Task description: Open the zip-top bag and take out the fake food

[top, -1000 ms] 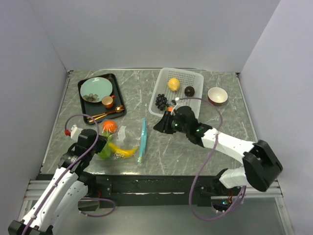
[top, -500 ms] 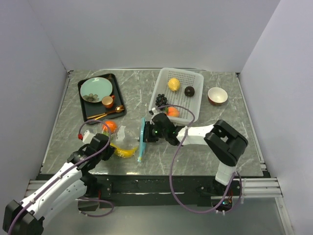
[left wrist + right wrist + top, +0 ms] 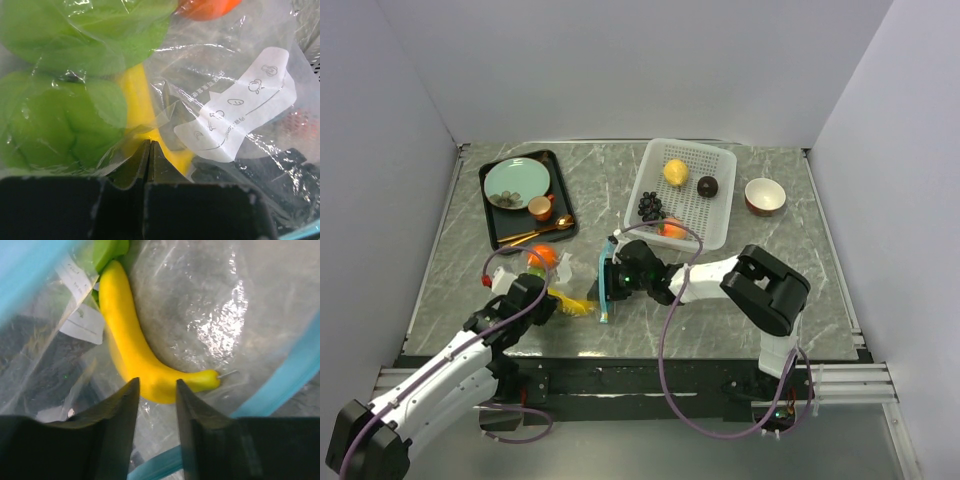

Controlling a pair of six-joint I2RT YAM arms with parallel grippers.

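Midway through the unpacking, we find the zip-top bag [image 3: 570, 272] lying close to the near edge of the worktop, left of centre. Its teal zipper strip [image 3: 604, 292] faces right and is parted wide enough to admit an arm.

The left gripper [image 3: 150, 150] has its jaws together on a fold of the clear film at the bag's closed end, pinning it down. The right gripper [image 3: 157, 390] is inside the mouth with its jaws apart, and the curve of the yellow banana [image 3: 132, 347] lies right at the gap. We cannot tell from the wrist view whether either finger touches the fruit.

We judge the opening to be done and the emptying roughly half done. Four pieces sit in the white basket [image 3: 695, 215] toward the far edge, right of centre:
- a lemon [image 3: 675, 172]
- a dark brown ball [image 3: 708, 185]
- black grapes [image 3: 649, 207]
- a peach [image 3: 672, 229]

In the bag we count the banana, the green vegetable [image 3: 55, 120] pressed against the film by the left fingers, and an orange [image 3: 205, 7] beyond it. We expect the banana to be next, which calls for closing on it and drawing it out past the zipper.
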